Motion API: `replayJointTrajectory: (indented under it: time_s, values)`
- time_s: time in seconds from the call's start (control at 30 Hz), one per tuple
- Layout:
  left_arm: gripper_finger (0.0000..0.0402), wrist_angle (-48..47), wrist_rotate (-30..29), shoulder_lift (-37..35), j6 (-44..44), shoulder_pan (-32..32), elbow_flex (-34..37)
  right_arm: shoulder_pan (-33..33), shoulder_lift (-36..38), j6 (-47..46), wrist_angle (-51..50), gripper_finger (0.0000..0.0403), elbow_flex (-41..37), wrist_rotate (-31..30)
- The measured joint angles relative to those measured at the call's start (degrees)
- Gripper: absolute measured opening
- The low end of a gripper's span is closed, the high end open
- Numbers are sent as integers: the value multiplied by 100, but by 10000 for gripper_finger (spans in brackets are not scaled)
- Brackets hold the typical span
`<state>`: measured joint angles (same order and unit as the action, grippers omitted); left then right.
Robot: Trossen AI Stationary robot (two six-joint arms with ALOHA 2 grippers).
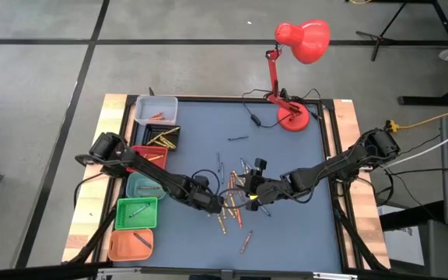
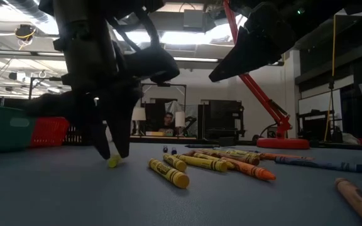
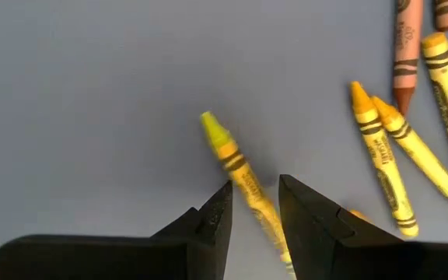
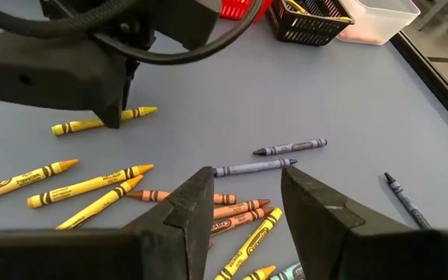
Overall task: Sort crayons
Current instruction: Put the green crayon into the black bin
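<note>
Several crayons lie scattered flat on the blue mat, mostly yellow and orange ones, with some blue and dark ones. One yellow crayon lies apart from the rest. My left gripper points down over it, open, with a finger on either side of its paper-wrapped middle and not touching it. In the low view the fingertips stand just above the mat. My right gripper hovers open above the pile, holding nothing.
Along the table's left edge stands a row of bins: white, black, red, teal, green and orange. A red desk lamp stands at the far right.
</note>
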<state>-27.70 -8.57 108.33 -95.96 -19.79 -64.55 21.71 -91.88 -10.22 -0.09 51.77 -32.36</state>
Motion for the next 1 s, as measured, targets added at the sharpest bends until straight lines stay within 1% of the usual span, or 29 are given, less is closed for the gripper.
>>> replayJointTrajectory:
  time_s: [0.33, 0.47, 0.73, 1.0]
  values:
    - [87, -9, 25, 71, 179, 17, -17, 0, 0, 0, -1, 150, 0, 2]
    - [65, -125, -10, 77, 255, 20, -17, 0, 0, 0, -1, 150, 0, 2]
    - [9, -296, -5, 72, 796, 24, -13, 0, 0, 0, -3, 150, 0, 2]
    - [9, -348, -3, -77, 1452, 60, 11, 0, 0, 2, -60, 150, 2, 4]
